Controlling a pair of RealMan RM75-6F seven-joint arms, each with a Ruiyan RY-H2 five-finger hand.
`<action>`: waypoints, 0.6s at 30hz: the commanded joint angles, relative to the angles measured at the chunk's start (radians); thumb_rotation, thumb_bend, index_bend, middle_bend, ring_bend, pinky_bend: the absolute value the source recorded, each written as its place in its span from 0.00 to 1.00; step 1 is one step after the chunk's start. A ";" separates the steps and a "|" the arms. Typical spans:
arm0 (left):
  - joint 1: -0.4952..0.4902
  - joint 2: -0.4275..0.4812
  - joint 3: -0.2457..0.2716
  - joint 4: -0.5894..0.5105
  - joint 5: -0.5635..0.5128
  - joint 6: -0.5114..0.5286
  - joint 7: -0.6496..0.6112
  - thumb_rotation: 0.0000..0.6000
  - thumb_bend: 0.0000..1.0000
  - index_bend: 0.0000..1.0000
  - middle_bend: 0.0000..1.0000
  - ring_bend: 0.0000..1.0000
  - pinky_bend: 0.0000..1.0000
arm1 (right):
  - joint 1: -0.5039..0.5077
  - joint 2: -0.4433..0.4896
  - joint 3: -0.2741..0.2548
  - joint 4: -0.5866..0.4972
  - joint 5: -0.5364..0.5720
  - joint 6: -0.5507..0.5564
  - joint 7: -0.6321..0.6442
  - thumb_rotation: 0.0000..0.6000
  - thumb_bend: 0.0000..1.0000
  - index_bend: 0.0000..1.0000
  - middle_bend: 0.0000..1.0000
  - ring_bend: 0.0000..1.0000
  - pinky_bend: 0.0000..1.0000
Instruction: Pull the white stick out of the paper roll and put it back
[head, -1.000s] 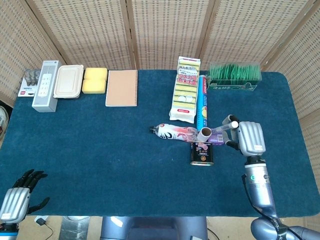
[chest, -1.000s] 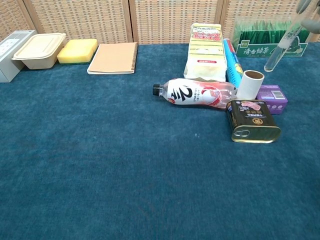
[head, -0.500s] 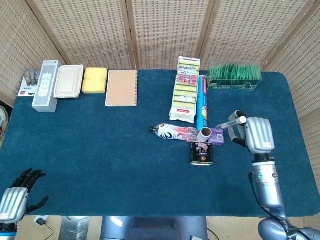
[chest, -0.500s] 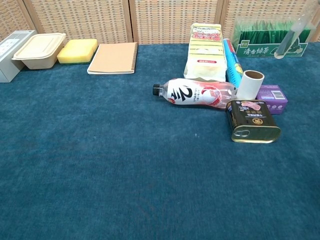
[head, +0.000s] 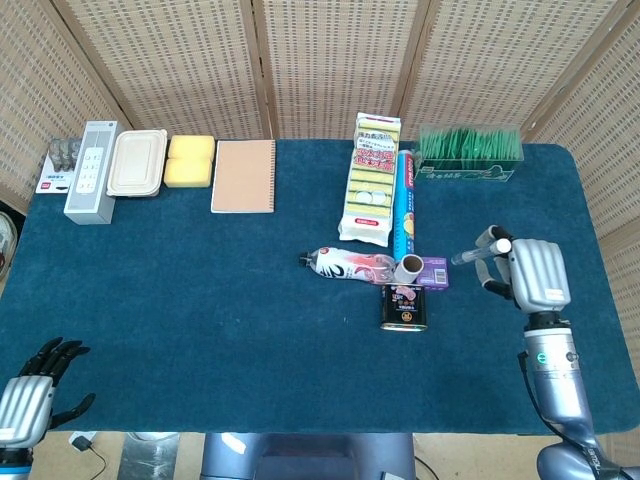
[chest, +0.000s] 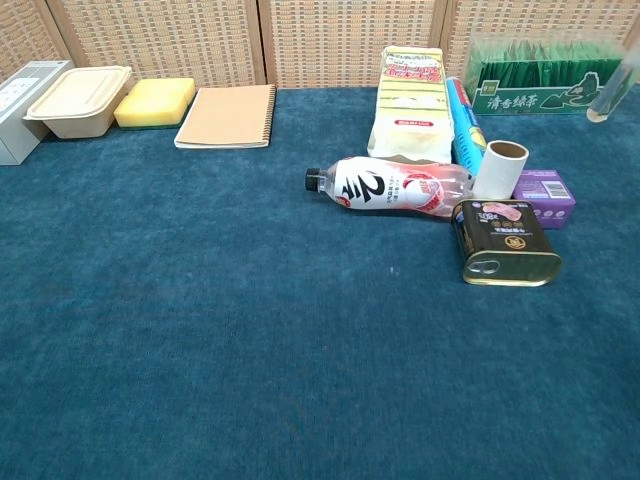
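The paper roll (head: 409, 268) (chest: 499, 168) stands upright on the blue cloth, between a plastic bottle (head: 345, 264) and a purple box (head: 433, 271), its core empty. My right hand (head: 532, 275) is raised to the right of the roll and pinches the white stick (head: 468, 257), which points left toward the roll and is well clear of it. In the chest view only the stick's tip (chest: 612, 95) shows at the right edge. My left hand (head: 30, 392) hangs at the table's near left corner, fingers apart, holding nothing.
A dark tin (head: 403, 306) lies just in front of the roll. Behind it are a blue wrap roll (head: 403, 200), a yellow sponge pack (head: 373, 180) and a green box (head: 470, 152). A notebook (head: 243, 176), sponge, lunch box and boxed power strip line the far left edge.
My right hand has carried the white stick to the right, away from the paper roll. The roll and the other objects have stayed put. The left hand has barely moved.
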 joint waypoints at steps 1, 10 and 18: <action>0.001 0.001 0.000 0.002 -0.001 0.001 -0.001 1.00 0.18 0.25 0.22 0.12 0.25 | -0.010 0.025 -0.020 -0.010 -0.023 0.000 -0.011 1.00 0.48 0.91 0.94 0.96 0.84; 0.002 0.002 0.001 0.003 0.005 0.005 -0.006 1.00 0.18 0.25 0.22 0.12 0.25 | -0.036 0.069 -0.044 -0.037 -0.049 -0.007 0.042 1.00 0.48 0.94 0.95 0.97 0.84; 0.006 0.006 0.002 0.003 0.009 0.015 -0.012 1.00 0.18 0.25 0.22 0.12 0.25 | -0.003 0.054 0.031 0.032 0.069 -0.002 0.078 1.00 0.49 0.94 0.96 0.97 0.85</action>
